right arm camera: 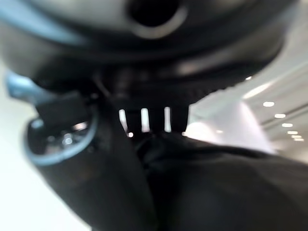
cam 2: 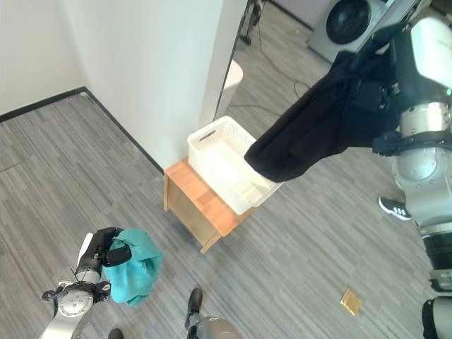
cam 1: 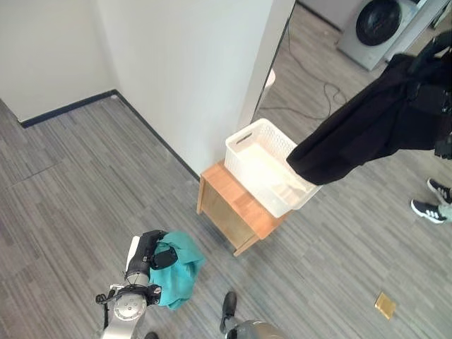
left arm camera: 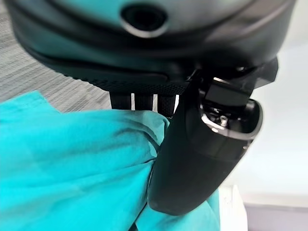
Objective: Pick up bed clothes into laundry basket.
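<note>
Your right hand (cam 2: 385, 85) grips black clothing (cam 2: 311, 138), draped over the white laundry basket (cam 1: 263, 164) on a wooden stand (cam 1: 229, 205). Your left hand (cam 1: 150, 254) pinches teal cloth (cam 1: 176, 275) low, well apart from it. A person's shoes (cam 1: 432, 201) stand nearby.

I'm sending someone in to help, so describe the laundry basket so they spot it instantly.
Find the white wall corner; at its foot stands a low wooden stool. On it sits the white slotted plastic laundry basket, with a black garment hanging over its far rim.

Left hand (cam 1: 150, 253) low, right hand (cam 2: 385, 88) raised, both with fingers curled.
</note>
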{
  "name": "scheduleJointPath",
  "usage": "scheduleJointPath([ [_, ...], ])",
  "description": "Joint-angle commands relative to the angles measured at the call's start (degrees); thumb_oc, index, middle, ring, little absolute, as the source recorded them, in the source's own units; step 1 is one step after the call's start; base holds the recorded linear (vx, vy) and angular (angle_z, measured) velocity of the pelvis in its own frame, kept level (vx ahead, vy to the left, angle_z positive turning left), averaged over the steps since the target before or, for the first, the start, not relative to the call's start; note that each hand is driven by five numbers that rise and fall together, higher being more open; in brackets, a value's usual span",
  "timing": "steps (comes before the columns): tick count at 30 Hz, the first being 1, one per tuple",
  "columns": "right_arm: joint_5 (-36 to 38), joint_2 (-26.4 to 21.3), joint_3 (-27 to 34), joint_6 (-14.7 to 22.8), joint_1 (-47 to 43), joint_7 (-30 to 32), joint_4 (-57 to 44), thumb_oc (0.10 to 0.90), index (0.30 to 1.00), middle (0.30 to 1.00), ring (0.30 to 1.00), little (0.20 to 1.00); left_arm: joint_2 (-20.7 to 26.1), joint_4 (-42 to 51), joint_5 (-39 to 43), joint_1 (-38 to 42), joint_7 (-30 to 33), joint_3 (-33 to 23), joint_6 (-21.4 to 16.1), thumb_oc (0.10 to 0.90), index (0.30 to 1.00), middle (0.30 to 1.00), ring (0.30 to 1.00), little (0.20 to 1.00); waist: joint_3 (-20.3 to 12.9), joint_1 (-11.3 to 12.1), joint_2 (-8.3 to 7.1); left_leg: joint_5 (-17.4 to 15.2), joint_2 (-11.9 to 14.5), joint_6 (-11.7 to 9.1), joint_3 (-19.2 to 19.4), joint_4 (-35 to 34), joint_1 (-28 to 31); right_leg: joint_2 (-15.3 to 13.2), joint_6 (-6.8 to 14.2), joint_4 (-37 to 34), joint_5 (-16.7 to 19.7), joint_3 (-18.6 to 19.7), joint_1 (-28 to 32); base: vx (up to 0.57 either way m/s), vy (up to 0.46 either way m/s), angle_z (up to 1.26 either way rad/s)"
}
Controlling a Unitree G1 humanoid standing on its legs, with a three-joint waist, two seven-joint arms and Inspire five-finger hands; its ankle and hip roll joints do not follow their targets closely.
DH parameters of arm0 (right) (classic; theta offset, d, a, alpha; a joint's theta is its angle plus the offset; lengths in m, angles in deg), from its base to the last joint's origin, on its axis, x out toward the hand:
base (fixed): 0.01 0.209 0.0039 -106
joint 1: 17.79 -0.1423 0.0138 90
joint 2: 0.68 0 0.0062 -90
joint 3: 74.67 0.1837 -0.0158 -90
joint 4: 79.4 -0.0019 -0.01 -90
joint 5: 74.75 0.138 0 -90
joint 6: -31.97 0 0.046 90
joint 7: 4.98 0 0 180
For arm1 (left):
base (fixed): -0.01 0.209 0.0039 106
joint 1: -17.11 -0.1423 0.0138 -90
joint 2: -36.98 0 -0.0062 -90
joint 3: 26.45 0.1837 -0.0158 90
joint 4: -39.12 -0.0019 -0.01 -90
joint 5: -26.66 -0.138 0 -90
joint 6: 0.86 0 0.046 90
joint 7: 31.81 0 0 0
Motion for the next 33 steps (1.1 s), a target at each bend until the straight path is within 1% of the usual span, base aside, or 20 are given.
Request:
scheduleJointPath([
  [1,2.64,-6.09,2.82,0.70,-11.07,6.37,-1.94,0.400,0.300,0.300,0.300,0.300,2.42,9.05,0.37,-0.48,0.48,1.55,-4.70,0.400,0.300,0.300,0.300,0.300,-2.96,3.17,-2.01,-4.93,1.14,6.26,1.59,8.99,-6.95,-5.28,5.02,0.13,-5.46,3.58,1.79,0.19,-0.099,-0.09],
  [2,2.69,-6.27,3.14,0.57,-10.51,6.12,-1.82,0.400,0.300,0.300,0.300,0.300,1.90,9.42,0.66,-1.17,0.05,1.25,-4.78,0.400,0.300,0.300,0.300,0.300,-2.78,3.55,-1.82,-5.74,-0.22,6.47,1.93,6.54,-8.05,-5.61,5.28,0.13,-5.55,4.08,2.14,0.20,0.015,-0.04],
  [3,2.84,-6.44,3.78,0.54,-9.59,5.76,-1.68,0.400,0.300,0.300,0.300,0.300,1.47,9.88,0.87,-2.02,-0.42,0.86,-4.84,0.400,0.300,0.300,0.300,0.300,-3.00,3.71,-1.31,-6.57,-1.39,6.49,2.33,2.33,-7.50,-5.71,5.82,0.13,-6.17,4.59,2.24,0.21,0.113,-0.19],
  [4,3.11,-6.67,4.71,1.01,-7.74,5.74,-0.96,0.400,0.300,0.300,0.300,0.300,1.00,10.07,0.88,-2.90,-0.65,0.62,-4.75,0.400,0.300,0.300,0.300,0.300,-2.95,4.04,-0.15,-4.69,-2.67,6.17,3.00,-3.87,-7.85,-5.32,6.36,0.13,-6.63,4.91,2.82,0.18,0.103,-0.10],
  [5,3.16,-6.79,5.17,1.18,-7.09,5.72,-1.03,0.400,0.300,0.300,0.300,0.300,1.02,10.15,0.86,-3.03,-0.67,0.79,-4.73,0.400,0.300,0.300,0.300,0.300,-3.14,4.16,-0.21,-4.10,-2.90,6.11,3.17,-5.38,-7.06,-5.41,6.41,0.13,-6.81,4.89,2.89,0.27,0.106,-0.05],
  [6,3.97,-5.91,6.66,1.32,-4.38,5.30,0.56,0.400,0.300,0.300,0.300,0.300,1.19,9.10,0.74,-3.20,-0.53,0.95,-4.55,0.400,0.300,0.300,0.300,0.300,-3.36,5.41,1.54,-0.18,-3.91,5.51,2.99,-13.84,-7.63,-4.48,6.48,0.13,-8.58,5.21,4.57,0.22,0.059,0.01],
  [7,4.88,-5.22,7.50,1.12,-3.14,4.76,1.44,0.400,0.300,0.300,0.300,0.300,1.35,8.58,0.96,-3.18,-0.61,1.34,-4.78,0.400,0.300,0.300,0.300,0.300,-3.63,5.64,2.05,0.24,-3.95,5.16,2.51,-17.07,-6.27,-4.23,6.64,0.13,-9.16,5.50,4.90,0.25,0.066,-0.06],
  [8,5.60,-4.35,8.05,1.32,-1.61,4.00,2.44,0.400,0.300,0.300,0.300,0.300,1.16,8.40,0.72,-3.06,-0.89,1.52,-4.53,0.400,0.300,0.300,0.300,0.300,-3.89,5.22,2.45,0.48,-3.61,5.02,2.66,-17.66,-5.66,-4.03,6.48,0.13,-9.50,5.19,4.91,0.17,0.008,-0.26],
  [10,7.08,-3.05,9.24,1.33,1.67,2.54,3.55,0.400,0.300,0.300,0.300,0.300,0.72,8.10,1.12,-3.96,-1.33,2.10,-4.62,0.400,0.300,0.300,0.300,0.300,-4.74,5.00,2.76,-0.02,-3.74,4.97,2.74,-18.32,-4.33,-3.52,6.21,0.13,-9.69,5.24,5.08,0.16,0.000,-0.37],
  [11,6.01,-2.38,9.50,0.83,4.32,1.73,4.76,0.400,0.300,0.300,0.300,0.300,0.57,7.89,1.34,-4.19,-1.81,2.44,-4.53,0.400,0.300,0.300,0.300,0.300,-5.02,4.37,3.01,-0.08,-3.13,4.67,3.88,-18.32,-3.63,-3.55,6.05,0.13,-9.57,5.14,4.98,0.09,0.000,-0.29],
  [14,4.47,-2.07,9.20,0.38,4.87,1.50,5.55,0.400,0.300,0.300,0.300,0.300,0.74,7.72,1.23,-4.06,-1.92,2.97,-4.69,0.400,0.300,0.300,0.300,0.300,-5.21,4.29,3.28,0.00,-2.92,4.37,4.39,-18.32,-3.57,-3.51,6.10,0.13,-9.63,5.20,4.90,0.02,-0.001,-0.06],
  [15,4.43,-1.13,8.69,0.32,4.52,1.73,7.09,0.400,0.300,0.300,0.300,0.300,0.90,7.51,0.93,-3.84,-1.93,3.46,-4.80,0.400,0.300,0.300,0.300,0.300,-5.16,4.23,3.62,0.07,-2.72,4.29,4.57,-18.32,-3.62,-3.55,6.24,0.13,-9.83,5.23,4.81,0.00,0.000,0.00],
  [16,4.44,-1.13,8.45,0.36,4.26,1.76,7.22,0.400,0.300,0.300,0.300,0.300,0.87,7.46,0.93,-3.83,-1.92,3.42,-4.83,0.400,0.300,0.300,0.300,0.300,-5.18,4.19,3.64,0.06,-2.70,4.27,4.59,-18.32,-3.64,-3.53,6.23,0.13,-9.82,5.26,4.78,0.00,0.000,0.00],
  [18,5.19,0.92,8.33,0.80,4.84,1.56,8.48,0.400,0.300,0.300,0.300,0.300,1.07,7.00,0.83,-3.62,-1.83,3.64,-5.01,0.400,0.300,0.300,0.300,0.300,-4.82,4.13,4.14,0.22,-2.62,4.17,4.70,-18.32,-4.00,-3.71,6.43,0.13,-9.89,5.29,4.55,-0.01,0.016,0.07],
  [21,5.88,2.28,7.59,1.23,5.12,0.80,8.84,0.400,0.300,0.300,0.300,0.300,1.31,6.74,0.81,-3.44,-1.82,3.75,-5.11,0.400,0.300,0.300,0.300,0.300,-4.71,4.27,4.20,0.00,-2.56,4.29,4.69,-18.32,-4.30,-3.80,6.72,0.13,-9.85,5.19,4.06,-0.01,0.004,0.01],
  [23,6.38,2.72,7.51,1.34,5.40,0.50,8.91,0.400,0.300,0.300,0.300,0.300,1.27,6.63,0.86,-3.54,-1.88,3.82,-5.12,0.400,0.300,0.300,0.300,0.300,-4.70,4.33,4.12,-0.09,-2.51,4.34,4.81,-18.32,-4.44,-3.88,6.80,0.13,-9.83,5.10,3.92,0.00,0.000,0.00],
  [25,7.53,3.96,8.09,1.69,6.20,0.61,8.65,0.400,0.300,0.300,0.300,0.300,0.81,6.62,1.16,-4.01,-1.87,3.65,-5.10,0.400,0.300,0.300,0.300,0.300,-4.39,4.59,3.74,-0.40,-2.48,4.44,4.79,-18.32,-4.85,-4.04,7.02,0.13,-9.69,5.01,3.43,0.00,0.000,0.00],
  [27,7.88,4.04,9.02,1.75,6.33,1.35,9.08,0.400,0.300,0.300,0.300,0.300,0.76,6.30,1.20,-4.05,-1.90,3.78,-5.06,0.400,0.300,0.300,0.300,0.300,-4.13,4.91,3.42,-0.43,-2.47,4.44,4.63,-18.32,-5.47,-4.10,7.12,0.13,-9.64,4.76,3.02,0.00,0.000,0.00],
  [29,7.74,3.75,9.53,1.83,6.13,1.97,9.52,0.400,0.300,0.300,0.300,0.300,0.81,6.12,1.19,-4.02,-2.03,3.90,-5.06,0.400,0.300,0.300,0.300,0.300,-3.88,5.18,3.17,-0.41,-2.38,4.35,4.52,-18.32,-6.07,-4.15,7.20,0.13,-9.59,4.45,2.64,-0.01,-0.003,0.02],
  [33,5.54,0.91,10.39,1.36,6.79,2.50,11.90,0.400,0.300,0.300,0.300,0.300,1.09,5.67,1.24,-3.36,-1.83,3.94,-5.26,0.400,0.300,0.300,0.300,0.300,-3.09,5.51,2.43,-0.15,-2.27,4.09,4.18,-18.32,-7.63,-4.17,7.38,0.13,-9.41,3.90,1.48,-0.02,-0.010,0.06],
])
